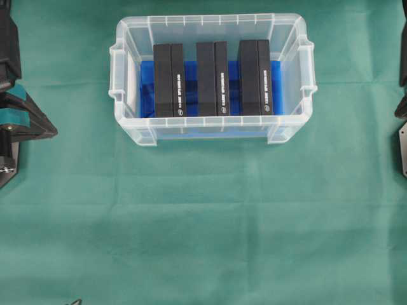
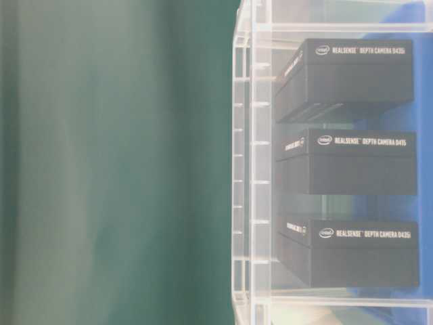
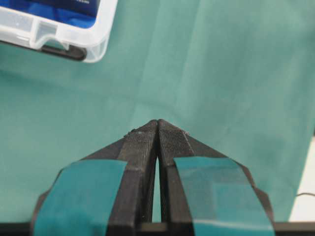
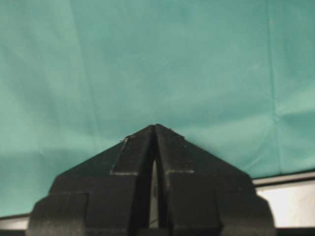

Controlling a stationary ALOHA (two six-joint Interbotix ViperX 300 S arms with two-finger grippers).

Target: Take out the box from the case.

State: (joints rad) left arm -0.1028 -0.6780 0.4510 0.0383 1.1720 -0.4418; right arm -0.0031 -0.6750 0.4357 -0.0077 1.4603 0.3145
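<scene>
The case (image 1: 210,20), a clear plastic bin with a blue cloth on its bottom, stands at the back middle of the table. Three black boxes stand side by side in it: left (image 1: 169,80), middle (image 1: 212,79) and right (image 1: 255,77). The table-level view shows their white lettering through the case wall (image 2: 252,162). My left gripper (image 1: 55,132) sits shut at the left edge, well apart from the case; its tips (image 3: 158,122) meet with nothing between them. My right gripper (image 4: 155,126) is shut and empty over bare cloth.
A green cloth (image 1: 203,222) covers the table. A corner of the case (image 3: 74,34) shows at the upper left of the left wrist view. Part of the right arm (image 1: 402,108) shows at the right edge of the overhead view.
</scene>
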